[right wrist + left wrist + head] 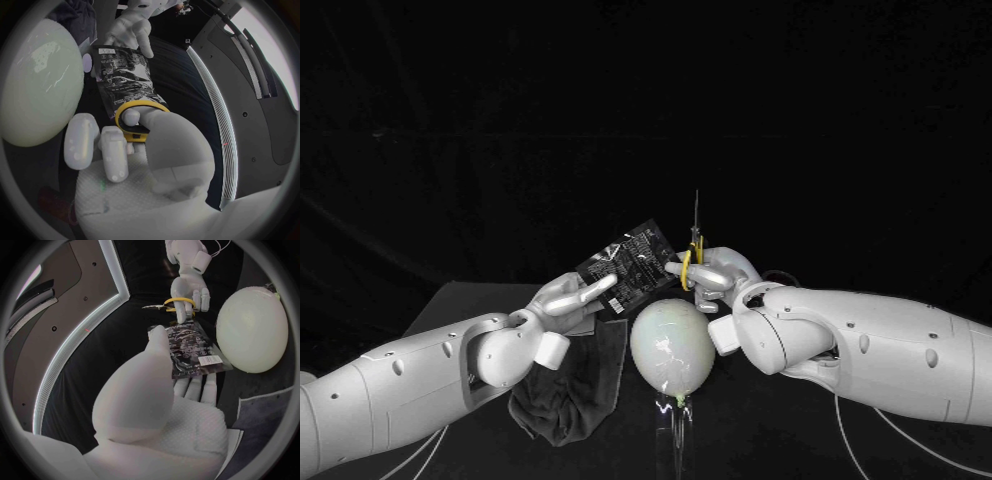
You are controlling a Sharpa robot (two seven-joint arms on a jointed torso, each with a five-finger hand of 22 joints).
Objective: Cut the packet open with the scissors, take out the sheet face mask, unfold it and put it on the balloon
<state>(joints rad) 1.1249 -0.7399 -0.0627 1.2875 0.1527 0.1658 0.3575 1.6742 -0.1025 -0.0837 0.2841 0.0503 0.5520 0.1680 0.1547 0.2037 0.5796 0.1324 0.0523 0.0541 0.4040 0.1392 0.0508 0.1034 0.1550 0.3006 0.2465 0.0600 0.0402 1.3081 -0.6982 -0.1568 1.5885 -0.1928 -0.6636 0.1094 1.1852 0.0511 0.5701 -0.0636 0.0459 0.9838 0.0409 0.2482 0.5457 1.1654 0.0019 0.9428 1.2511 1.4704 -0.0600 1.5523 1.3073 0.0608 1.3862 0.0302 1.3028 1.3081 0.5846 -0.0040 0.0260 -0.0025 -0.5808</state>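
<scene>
Open dark room above and behind both hands in the head view; very little between them. Black packet [635,262] up in the air just above the balloon [672,345], tilted, its upper corner just beside the scissors [694,240].

Left hand [574,295] gripping the packet's lower end: thumb on the printed face, fingers flat behind it, plain from the left wrist. Right hand [714,275] closed on the yellow handles of the scissors, thumb through one ring, plain from the right wrist. Thin blades pointing straight up past the packet's edge in the head view.

Balloon upright on a thin stand [678,430], close under both hands, apart from the packet. Dark cloth [567,395] on the table [452,300] beside the stand, partly covered by the left arm.

From the right wrist, blades hidden beyond the hand and packet. From the left wrist, a short bit of blade beside the yellow rings. Blades parted or together, touching the packet or not: cannot tell. Table's far edge faint against the dark.
</scene>
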